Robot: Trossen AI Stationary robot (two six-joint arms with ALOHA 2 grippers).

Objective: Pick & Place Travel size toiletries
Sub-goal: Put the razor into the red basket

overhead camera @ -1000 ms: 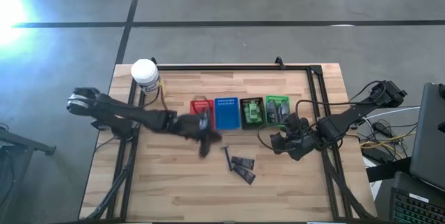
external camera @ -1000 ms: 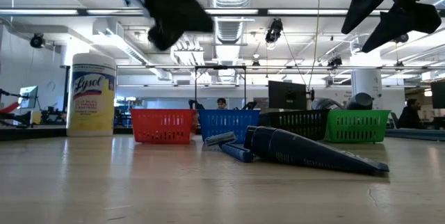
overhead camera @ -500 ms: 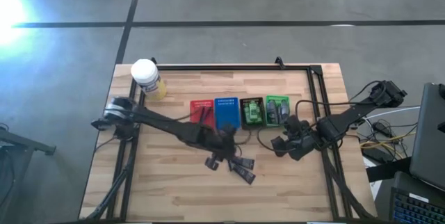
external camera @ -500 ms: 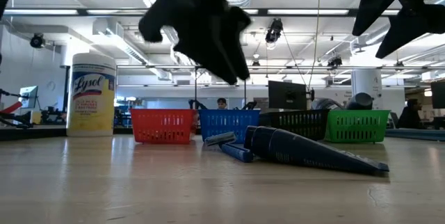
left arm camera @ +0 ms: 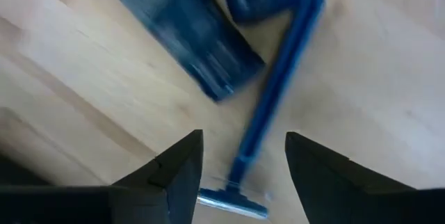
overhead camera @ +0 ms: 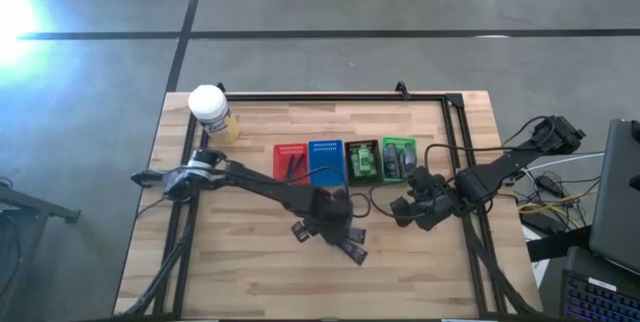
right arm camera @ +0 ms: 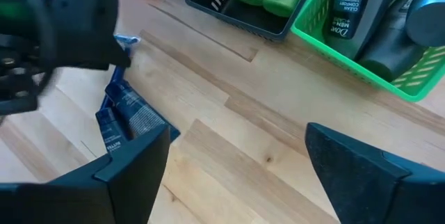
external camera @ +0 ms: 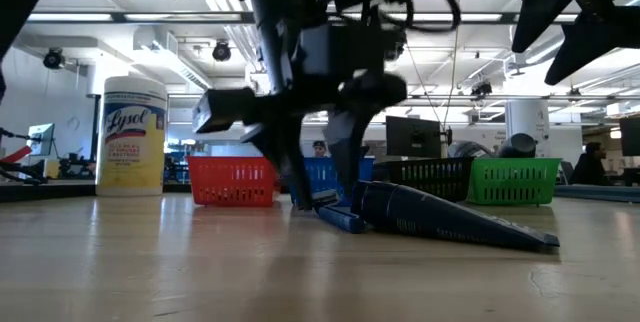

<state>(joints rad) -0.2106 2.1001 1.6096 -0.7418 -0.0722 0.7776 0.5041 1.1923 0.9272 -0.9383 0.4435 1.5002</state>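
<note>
A thin blue-purple razor lies flat on the wooden table, its head toward my left gripper. Two dark rectangular packets lie beside it; they also show in the high view. My left gripper is open and low over the table. Its fingers stand on either side of the razor's head end without touching it. My right gripper is open and empty. It hangs above the table near the right edge.
Four small baskets stand in a row at the middle far side: red, blue, black with green tubes, and green with dark bottles. A white-capped yellow jar stands at the far left corner.
My left gripper has gone from beside the red basket toward the table's right and near edges. It has come down until its open fingers straddle the razor. The razor and the packets have stayed where they were.
</note>
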